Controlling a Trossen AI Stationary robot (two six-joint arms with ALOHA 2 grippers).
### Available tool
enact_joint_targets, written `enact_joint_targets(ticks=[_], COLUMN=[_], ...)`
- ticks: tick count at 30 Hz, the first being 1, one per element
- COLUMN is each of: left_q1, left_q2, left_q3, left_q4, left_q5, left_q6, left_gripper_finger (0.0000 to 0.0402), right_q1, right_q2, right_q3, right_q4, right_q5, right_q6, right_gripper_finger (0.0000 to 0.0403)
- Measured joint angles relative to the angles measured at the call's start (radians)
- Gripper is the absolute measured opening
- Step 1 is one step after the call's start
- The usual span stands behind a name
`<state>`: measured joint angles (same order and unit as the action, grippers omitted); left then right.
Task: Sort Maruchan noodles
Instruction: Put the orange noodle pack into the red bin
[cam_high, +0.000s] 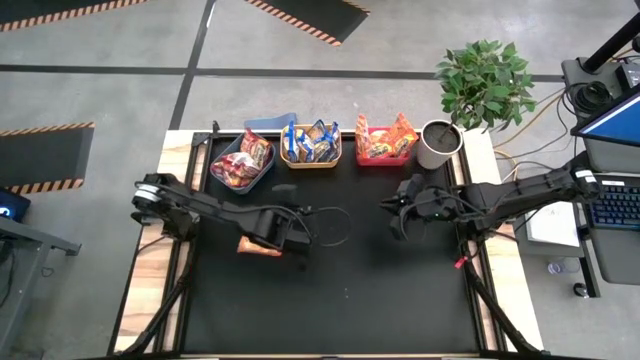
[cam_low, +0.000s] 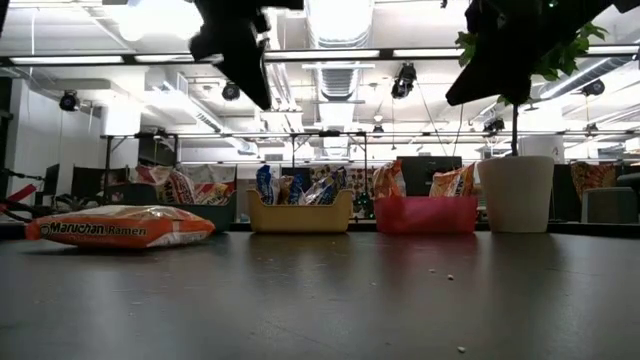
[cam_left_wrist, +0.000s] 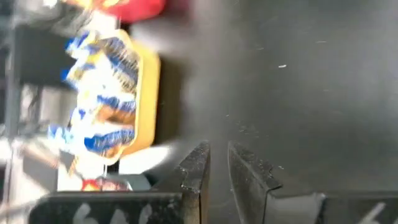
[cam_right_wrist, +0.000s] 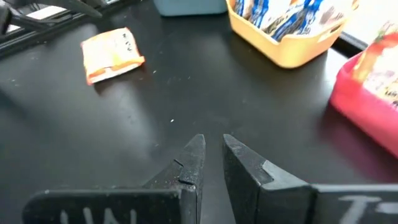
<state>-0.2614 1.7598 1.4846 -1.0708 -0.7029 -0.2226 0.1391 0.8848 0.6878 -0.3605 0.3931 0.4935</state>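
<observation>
From above, three bins are seen lined along the far edge of the dark worktop (cam_high: 340, 290), blue (cam_high: 243, 165), yellow (cam_high: 310, 146) and red (cam_high: 384, 143), each filled with Maruchan noodles, while one orange packet (cam_high: 258, 246) lies flat beside the left claw (cam_high: 298, 243) and the right claw (cam_high: 400, 215) hangs over bare worktop near a white plant pot (cam_high: 438, 144). At table height, that packet (cam_low: 120, 227) is shown resting alone, well apart from the bins. In the wrist views, each claw's fingers are seen nearly pressed together with a narrow gap, pinching nothing.
</observation>
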Motion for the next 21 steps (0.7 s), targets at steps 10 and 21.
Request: enact_joint_targets(ticks=[10, 21], left_q1=[0.010, 0.135], left_q2=[-0.013, -0.029], left_q3=[-0.020, -0.376], left_q4=[-0.022, -0.150], left_q5=[0.605, 0.734], left_q6=[0.246, 0.183], left_gripper_finger=[0.0040, 0.0039], right_q1=[0.077, 0.114], right_q2=[0.000, 0.000], right_q3=[-0.016, -0.017], right_q4=[-0.001, 0.000], right_q5=[0.001, 0.037], right_q6=[0.093, 0.102], right_gripper_finger=[0.0043, 0.0043])
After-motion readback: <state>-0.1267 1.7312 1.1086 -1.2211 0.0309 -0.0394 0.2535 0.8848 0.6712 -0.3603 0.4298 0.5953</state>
